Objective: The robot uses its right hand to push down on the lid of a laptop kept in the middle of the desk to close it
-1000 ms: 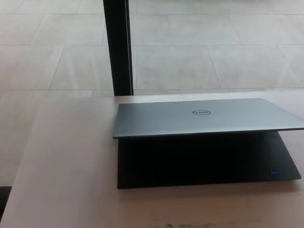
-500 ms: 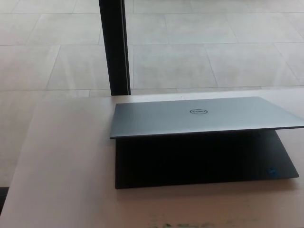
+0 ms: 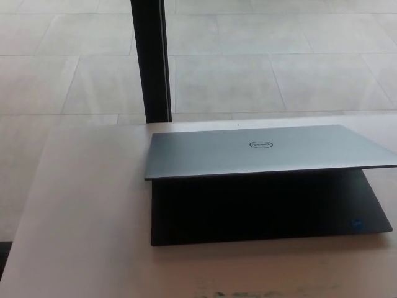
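Only the laptop (image 3: 260, 186), lid (image 3: 260, 152) nearly down, shows on the desk (image 3: 80, 217); no hand visible.

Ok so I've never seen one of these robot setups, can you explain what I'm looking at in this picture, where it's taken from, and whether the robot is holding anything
This picture comes from a camera on a humanoid robot's head, looking down at the desk in front of it. The robot has two arms with black hands, but neither hand shows here, so nothing can be seen being held. On the pale desk sits a laptop, partly open: its grey lid, with a round logo, hangs low over the dark base with a gap between them. A small blue sticker sits near the base's right front corner. Behind the desk stands a black post, with a pale tiled floor beyond it.
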Robot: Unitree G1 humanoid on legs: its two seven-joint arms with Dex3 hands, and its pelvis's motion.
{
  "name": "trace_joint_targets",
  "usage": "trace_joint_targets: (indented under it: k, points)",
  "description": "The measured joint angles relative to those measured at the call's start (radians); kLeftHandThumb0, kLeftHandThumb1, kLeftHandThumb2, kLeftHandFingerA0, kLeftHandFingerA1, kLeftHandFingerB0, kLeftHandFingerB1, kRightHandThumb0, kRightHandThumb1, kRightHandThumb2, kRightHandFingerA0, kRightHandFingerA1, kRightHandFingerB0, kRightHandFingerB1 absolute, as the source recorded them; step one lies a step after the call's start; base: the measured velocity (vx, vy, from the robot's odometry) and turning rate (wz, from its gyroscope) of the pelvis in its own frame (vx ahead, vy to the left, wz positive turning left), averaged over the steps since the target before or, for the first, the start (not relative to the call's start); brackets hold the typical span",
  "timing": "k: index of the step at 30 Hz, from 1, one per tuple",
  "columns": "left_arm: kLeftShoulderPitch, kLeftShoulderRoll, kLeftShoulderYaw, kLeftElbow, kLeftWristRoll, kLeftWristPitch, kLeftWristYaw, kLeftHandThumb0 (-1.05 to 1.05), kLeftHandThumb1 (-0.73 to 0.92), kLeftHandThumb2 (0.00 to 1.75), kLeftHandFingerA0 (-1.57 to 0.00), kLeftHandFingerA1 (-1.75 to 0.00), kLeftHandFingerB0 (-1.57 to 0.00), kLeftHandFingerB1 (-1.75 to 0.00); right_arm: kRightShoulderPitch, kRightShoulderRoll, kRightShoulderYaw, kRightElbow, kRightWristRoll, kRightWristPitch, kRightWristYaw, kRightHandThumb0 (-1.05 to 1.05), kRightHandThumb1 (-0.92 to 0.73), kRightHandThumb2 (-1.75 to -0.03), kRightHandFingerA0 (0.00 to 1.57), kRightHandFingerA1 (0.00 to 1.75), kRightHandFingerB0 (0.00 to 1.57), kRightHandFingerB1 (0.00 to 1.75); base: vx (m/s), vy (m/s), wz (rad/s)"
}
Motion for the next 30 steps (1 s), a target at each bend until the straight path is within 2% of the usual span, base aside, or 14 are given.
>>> trace_joint_targets:
  k: [6, 7, 8, 9, 10, 14, 16, 18, 19, 25, 27, 28, 29, 30]
  points:
    - [0.000, 0.002, -0.009, 0.009, -0.004, -0.002, -0.001, -0.99, 0.73, 1.15, -0.32, -0.53, -0.25, -0.46, -0.055, 0.000, 0.220, -0.035, -0.059, 0.001, 0.047, -0.92, -0.92, -0.74, 0.39, 0.48, 0.30, 0.31, 0.00, 0.000, 0.00]
    - [0.000, 0.002, -0.011, 0.010, -0.005, -0.002, -0.001, -1.00, 0.72, 1.14, -0.32, -0.53, -0.25, -0.46, -0.061, 0.001, 0.258, -0.030, -0.070, -0.005, 0.056, -0.87, -0.74, -1.13, 0.32, 0.58, 0.26, 0.45, 0.00, 0.000, 0.00]
    - [0.000, 0.002, -0.012, 0.010, -0.005, -0.003, -0.001, -0.99, 0.71, 1.14, -0.32, -0.53, -0.24, -0.46, -0.064, 0.001, 0.295, -0.027, -0.083, -0.008, 0.065, -0.94, -0.92, -0.70, 0.35, 0.51, 0.33, 0.33, 0.00, 0.000, 0.00]
    - [0.000, 0.002, -0.012, 0.010, -0.006, -0.004, -0.002, -1.04, 0.92, 0.70, -0.37, -0.45, -0.29, -0.34, -0.068, 0.002, 0.333, -0.027, -0.095, -0.010, 0.075, -0.93, -0.92, -0.73, 0.34, 0.51, 0.31, 0.34, 0.00, 0.000, 0.00]
    - [0.001, 0.002, -0.013, 0.009, -0.006, -0.005, -0.003, -1.02, 0.71, 1.14, -0.31, -0.52, -0.24, -0.45, -0.070, 0.002, 0.366, -0.030, -0.107, -0.010, 0.082, -0.97, -0.80, -0.92, 0.31, 0.55, 0.25, 0.39, 0.00, 0.000, 0.00]
    - [0.003, 0.002, -0.013, 0.009, -0.010, -0.011, -0.009, -1.00, 0.68, 1.14, -0.31, -0.53, -0.26, -0.45, -0.080, 0.002, 0.494, -0.038, -0.166, -0.011, 0.110, -0.98, -0.81, -0.89, 0.31, 0.54, 0.25, 0.39, 0.00, 0.000, 0.00]
    - [0.004, 0.002, -0.013, 0.009, -0.012, -0.013, -0.014, -1.05, 0.90, 0.68, -0.38, -0.45, -0.35, -0.35, -0.090, 0.002, 0.546, -0.037, -0.194, -0.014, 0.123, -0.88, -0.92, -0.74, 0.25, 0.46, 0.26, 0.32, 0.00, 0.000, 0.00]
    - [0.005, 0.001, -0.013, 0.007, -0.014, -0.016, -0.016, -1.00, 0.67, 1.12, -0.33, -0.53, -0.27, -0.44, -0.099, 0.002, 0.585, -0.027, -0.219, -0.019, 0.132, -0.88, -0.92, -0.74, 0.26, 0.45, 0.26, 0.32, 0.00, 0.000, 0.00]
    - [0.006, 0.002, -0.013, 0.005, -0.014, -0.017, -0.018, -1.04, 0.90, 0.68, -0.38, -0.45, -0.35, -0.35, -0.104, 0.002, 0.611, -0.020, -0.236, -0.023, 0.138, -0.96, -0.78, -0.92, 0.21, 0.49, 0.25, 0.38, 0.00, 0.000, 0.00]
    - [0.008, 0.001, -0.013, 0.006, -0.015, -0.021, -0.023, -1.04, 0.91, 0.68, -0.38, -0.44, -0.35, -0.34, -0.128, 0.002, 0.738, 0.042, -0.317, -0.043, 0.157, -0.92, -0.92, -0.77, 0.24, 0.52, 0.28, 0.34, 0.00, 0.000, 0.00]
    - [0.008, 0.001, -0.013, 0.005, -0.015, -0.021, -0.023, -1.03, 0.71, 1.14, -0.33, -0.53, -0.29, -0.44, -0.137, 0.003, 0.779, 0.068, -0.346, -0.051, 0.161, -0.90, -0.92, -0.77, 0.24, 0.54, 0.30, 0.36, 0.00, 0.000, 0.00]
    - [0.008, 0.001, -0.014, 0.005, -0.015, -0.021, -0.023, -1.01, 0.69, 1.13, -0.32, -0.54, -0.26, -0.45, -0.140, 0.003, 0.791, 0.077, -0.355, -0.054, 0.162, -0.89, -0.80, -1.20, 0.20, 0.56, 0.28, 0.48, 0.00, 0.000, 0.00]
    - [0.008, 0.001, -0.014, 0.005, -0.015, -0.021, -0.023, -1.02, 0.70, 1.13, -0.31, -0.53, -0.25, -0.44, -0.144, 0.004, 0.813, 0.095, -0.371, -0.059, 0.162, -0.87, -0.92, -0.74, 0.24, 0.52, 0.36, 0.36, 0.00, 0.000, 0.00]
    - [0.008, 0.001, -0.013, 0.005, -0.015, -0.021, -0.024, -1.02, 0.70, 1.13, -0.31, -0.53, -0.25, -0.44, -0.147, 0.006, 0.833, 0.112, -0.386, -0.063, 0.162, -0.87, -0.92, -0.74, 0.24, 0.52, 0.36, 0.36, 0.00, 0.000, 0.00]
